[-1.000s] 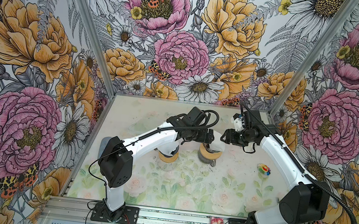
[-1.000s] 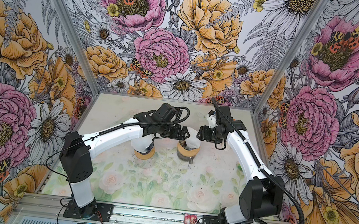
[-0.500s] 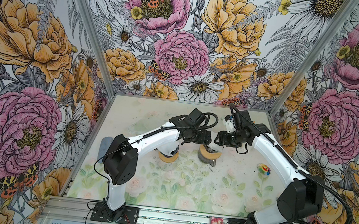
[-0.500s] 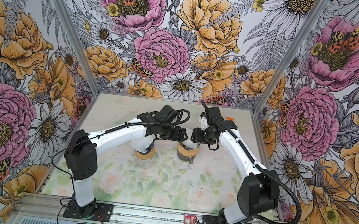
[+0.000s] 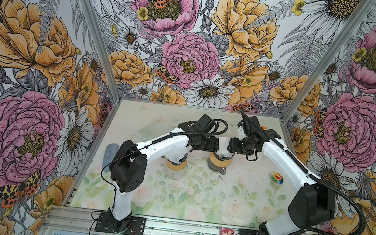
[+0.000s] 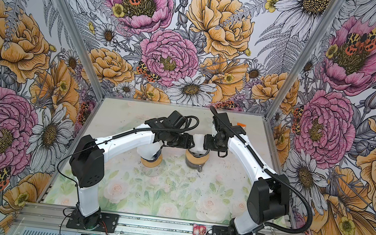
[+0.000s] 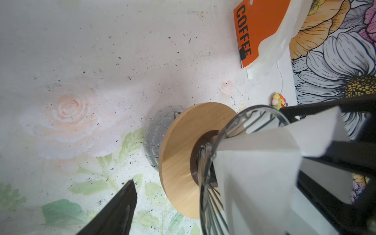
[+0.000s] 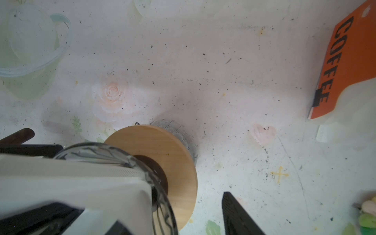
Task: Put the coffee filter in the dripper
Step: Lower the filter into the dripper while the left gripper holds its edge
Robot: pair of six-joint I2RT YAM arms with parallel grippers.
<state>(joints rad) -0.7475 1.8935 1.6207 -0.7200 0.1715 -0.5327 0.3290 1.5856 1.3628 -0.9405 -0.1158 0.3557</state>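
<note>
Here's your picture: the coffee filter (image 5: 224, 143) sits in the mouth of the dripper (image 5: 220, 162), and both arms meet over it head-on, the left gripper (image 5: 217, 144) from one side and the right gripper (image 5: 229, 145) from the opposite side, neither nearer than the other. That's the relation to watch: the paper lies straight ahead of both sets of fingertips, between them, its point down in the glass cone and its wide edge standing above the rim. Both top views give you only a white patch sandwiched between two black heads, and the fingers are hidden there. Go to the left wrist view: the filter (image 7: 254, 173) is down inside the glass, folded rather than fanned out, with one flap poking past the rim. Your left outer finger (image 7: 118, 209) hangs well clear of the glass wall, so those jaws stand wide, astride rim and paper, clamped on nothing I can see. Right wrist view, same story mirrored: outer finger (image 8: 238, 215) off the wooden collar (image 8: 162, 146), the other one under the paper, jaws partly open, no squeeze visible. This view alone shows the filter's ribbed seam lying against the rim. My read: it's in but not seated, and a hard push could tip the dripper. The orange coffee packet (image 8: 350, 67) lies well apart.
</note>
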